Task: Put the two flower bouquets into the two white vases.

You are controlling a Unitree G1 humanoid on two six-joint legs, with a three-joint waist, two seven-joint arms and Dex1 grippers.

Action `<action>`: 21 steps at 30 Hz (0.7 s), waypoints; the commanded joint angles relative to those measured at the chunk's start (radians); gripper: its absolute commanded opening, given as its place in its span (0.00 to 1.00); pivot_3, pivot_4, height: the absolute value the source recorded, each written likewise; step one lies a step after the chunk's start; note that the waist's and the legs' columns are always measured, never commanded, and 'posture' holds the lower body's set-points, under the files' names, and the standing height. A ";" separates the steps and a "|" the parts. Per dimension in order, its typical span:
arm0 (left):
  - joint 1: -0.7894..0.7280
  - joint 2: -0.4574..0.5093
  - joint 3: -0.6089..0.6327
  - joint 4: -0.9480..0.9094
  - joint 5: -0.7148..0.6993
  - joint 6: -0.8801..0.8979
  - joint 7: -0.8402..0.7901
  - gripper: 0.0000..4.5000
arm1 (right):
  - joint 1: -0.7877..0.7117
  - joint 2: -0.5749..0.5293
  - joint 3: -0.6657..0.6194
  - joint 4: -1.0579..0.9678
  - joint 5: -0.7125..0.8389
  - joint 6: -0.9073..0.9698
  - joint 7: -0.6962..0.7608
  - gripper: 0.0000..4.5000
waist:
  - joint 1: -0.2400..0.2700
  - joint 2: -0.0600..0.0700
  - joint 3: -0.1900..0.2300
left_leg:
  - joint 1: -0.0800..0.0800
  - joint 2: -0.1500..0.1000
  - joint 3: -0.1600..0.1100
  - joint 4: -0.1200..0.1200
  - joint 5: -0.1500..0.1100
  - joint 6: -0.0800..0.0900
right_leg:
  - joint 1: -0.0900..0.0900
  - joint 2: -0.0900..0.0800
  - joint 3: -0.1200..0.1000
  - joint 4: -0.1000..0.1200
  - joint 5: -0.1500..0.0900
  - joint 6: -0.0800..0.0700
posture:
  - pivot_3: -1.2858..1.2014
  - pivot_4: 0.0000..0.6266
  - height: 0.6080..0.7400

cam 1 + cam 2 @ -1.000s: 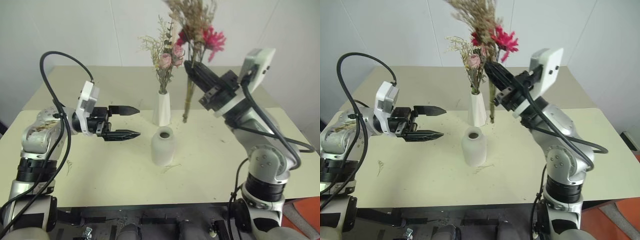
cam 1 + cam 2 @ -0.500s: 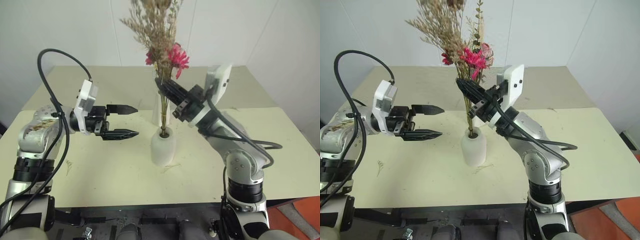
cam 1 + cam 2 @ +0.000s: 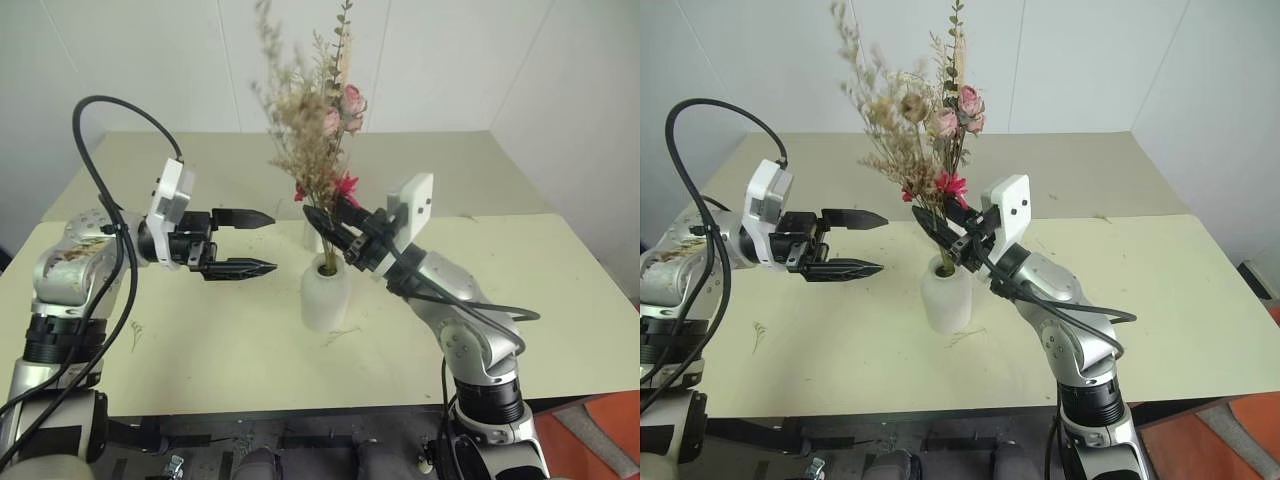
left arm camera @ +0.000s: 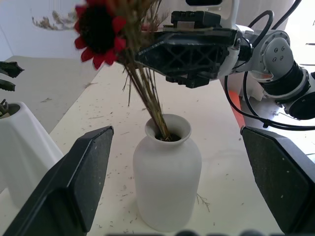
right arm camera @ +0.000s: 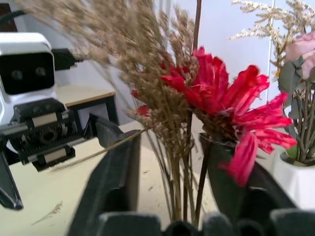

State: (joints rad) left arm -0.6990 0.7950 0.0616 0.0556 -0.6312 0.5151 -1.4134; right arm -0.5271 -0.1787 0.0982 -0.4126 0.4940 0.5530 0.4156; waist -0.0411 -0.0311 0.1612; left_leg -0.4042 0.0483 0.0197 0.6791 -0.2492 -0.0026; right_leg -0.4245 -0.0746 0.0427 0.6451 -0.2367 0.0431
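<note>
Right gripper (image 3: 322, 222): I see fingers apart around daisy bouquet (image 3: 300, 150) stems | stems stand in wide vase (image 3: 326, 292), table (image 3: 560, 290) centre | rose bouquet (image 3: 962, 105) in slim vase (image 4: 19, 147) behind | left gripper (image 3: 255, 242): fingers apart, empty, left of wide vase.

Cream table (image 3: 560, 300), dried bits (image 3: 342, 335) scattered; white wall (image 3: 150, 60) behind.
</note>
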 commanded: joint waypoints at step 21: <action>0.168 0.122 0.151 -0.164 -0.098 0.085 0.028 1.00 | 0.362 -0.545 -0.360 -0.223 0.202 0.056 0.302 1.00 | 0.025 -0.001 0.000 | 0.001 0.000 0.001 0.000 0.000 0.000 | 0.001 0.000 0.000 -0.002 0.000 0.000 | 0.52 0.24 1.00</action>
State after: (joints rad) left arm -0.5352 0.9038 0.1807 -0.0714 -0.7089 0.5933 -1.3942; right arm -0.1697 -0.7077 -0.2177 -0.5945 0.6561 0.6001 0.6953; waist -0.0157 -0.0316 0.1617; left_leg -0.4034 0.0486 0.0205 0.6788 -0.2494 -0.0025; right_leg -0.4234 -0.0746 0.0429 0.6435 -0.2370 0.0429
